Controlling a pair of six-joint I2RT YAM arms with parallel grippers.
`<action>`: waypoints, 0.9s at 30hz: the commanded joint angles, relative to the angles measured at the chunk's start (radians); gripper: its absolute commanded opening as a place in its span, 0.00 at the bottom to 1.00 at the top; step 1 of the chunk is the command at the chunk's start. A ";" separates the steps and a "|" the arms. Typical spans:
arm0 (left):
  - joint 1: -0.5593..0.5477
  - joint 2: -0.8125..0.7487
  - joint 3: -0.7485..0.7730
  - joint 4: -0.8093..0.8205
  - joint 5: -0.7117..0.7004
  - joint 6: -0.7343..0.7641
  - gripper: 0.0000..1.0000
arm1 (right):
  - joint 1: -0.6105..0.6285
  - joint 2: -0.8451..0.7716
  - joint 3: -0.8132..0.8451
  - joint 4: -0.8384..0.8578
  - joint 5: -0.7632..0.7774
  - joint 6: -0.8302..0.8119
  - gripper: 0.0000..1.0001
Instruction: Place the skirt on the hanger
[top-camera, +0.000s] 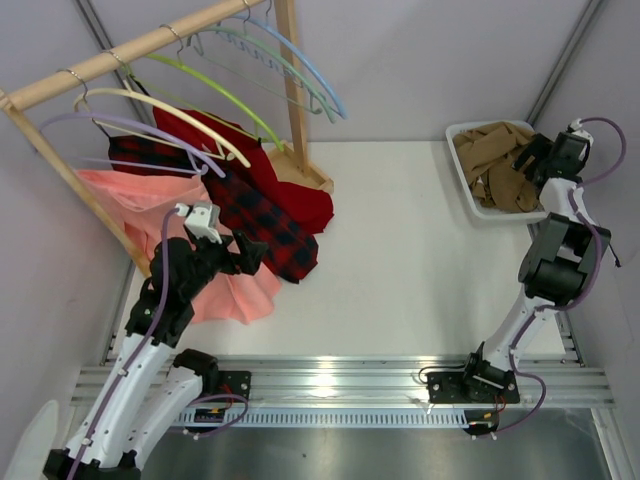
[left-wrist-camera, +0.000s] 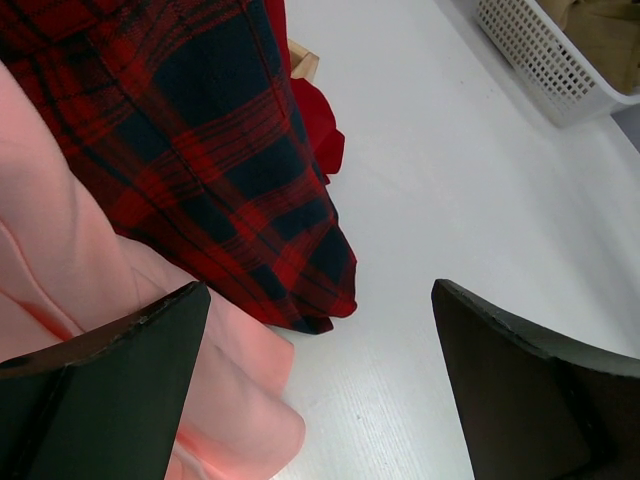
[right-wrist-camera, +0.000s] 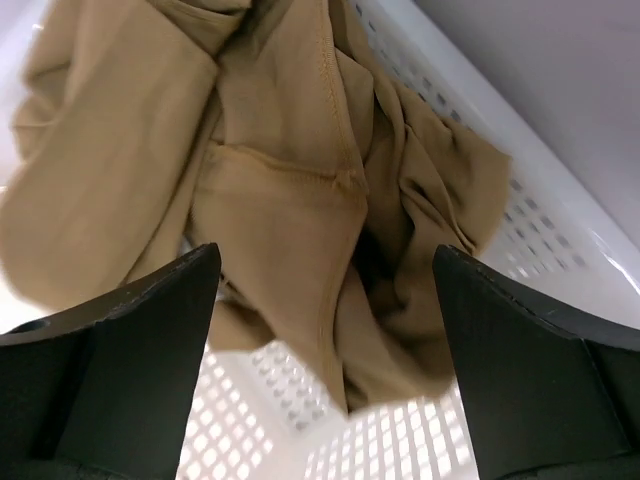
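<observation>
Right gripper (right-wrist-camera: 325, 255) hangs wide open over skirt (right-wrist-camera: 280, 180), crumpled in white basket (right-wrist-camera: 560, 225); we see nothing gripped. Left gripper (left-wrist-camera: 320, 290) open too, empty, beside plaid skirt (left-wrist-camera: 220, 150).

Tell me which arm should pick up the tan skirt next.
Right. The right claw is open directly over the skirt in the basket. The left claw, also open, is far off beside the plaid skirt.

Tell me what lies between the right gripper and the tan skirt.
Nothing: in the right wrist view the open right gripper faces the tan skirt in the white basket, with only air between them.
</observation>
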 joint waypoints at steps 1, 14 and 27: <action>-0.004 0.027 -0.001 0.059 0.060 0.024 1.00 | 0.019 0.079 0.103 -0.015 -0.013 -0.021 0.92; -0.004 0.139 0.137 0.082 0.190 0.035 1.00 | 0.099 0.043 0.131 0.047 0.154 -0.053 0.00; -0.214 0.186 0.297 0.111 0.196 0.018 0.99 | 0.138 -0.308 0.269 -0.084 -0.152 0.052 0.00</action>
